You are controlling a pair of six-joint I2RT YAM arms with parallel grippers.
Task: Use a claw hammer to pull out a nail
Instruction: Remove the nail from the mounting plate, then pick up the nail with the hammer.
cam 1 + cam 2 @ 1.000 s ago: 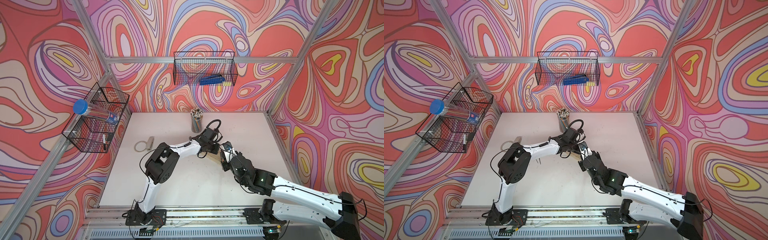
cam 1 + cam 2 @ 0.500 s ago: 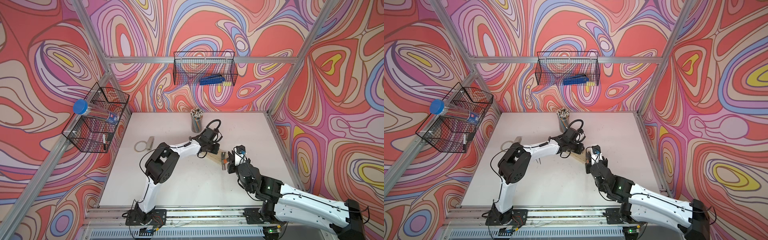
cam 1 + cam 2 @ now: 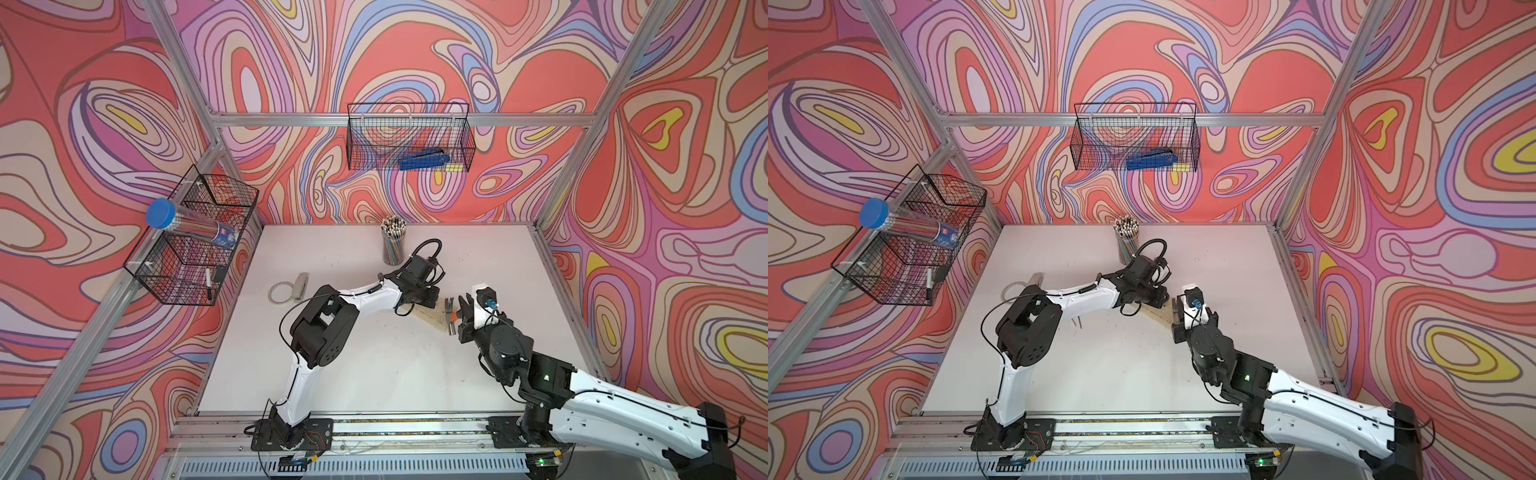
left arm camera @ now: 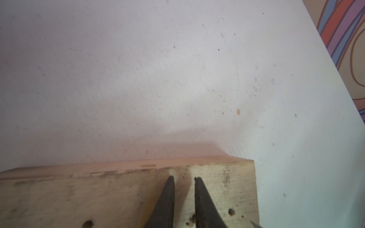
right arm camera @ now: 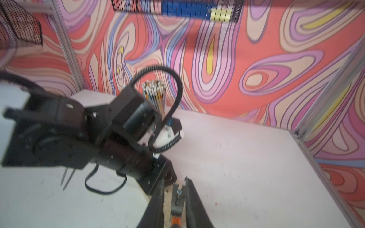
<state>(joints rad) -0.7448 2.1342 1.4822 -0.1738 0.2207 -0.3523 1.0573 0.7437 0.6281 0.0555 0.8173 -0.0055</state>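
The claw hammer (image 5: 177, 201) sat over one end of a pale wooden block (image 4: 98, 197) near the middle of the white surface (image 4: 177, 79). Its silver head pointed away from the right arm, and its handle was pinched hard between the dark fingers of the right pincer (image 5: 174, 180). The grip lay far back from the head, and the handle was hidden under the arm. Such a long hold probably gave more leverage to the claw. In the slot of the claw a small round head on a thin stem showed, most likely the nail (image 5: 179, 191). Whether it was free of the wood or partly sunk could not be told from these views. The left pincer (image 4: 184, 178) came in from the other side of the block, just beside the hammer. Its fingers were only slightly spread and pinched nothing, and their tips rested on the top face of the block near its edge. That placing looked meant to pin the wood down so that a pull on the nail would not lift or drag the whole piece. Old holes dotted the block's face. Behind both arms a cup of pencils (image 3: 392, 245) stood apart from the work, toward the back wall.
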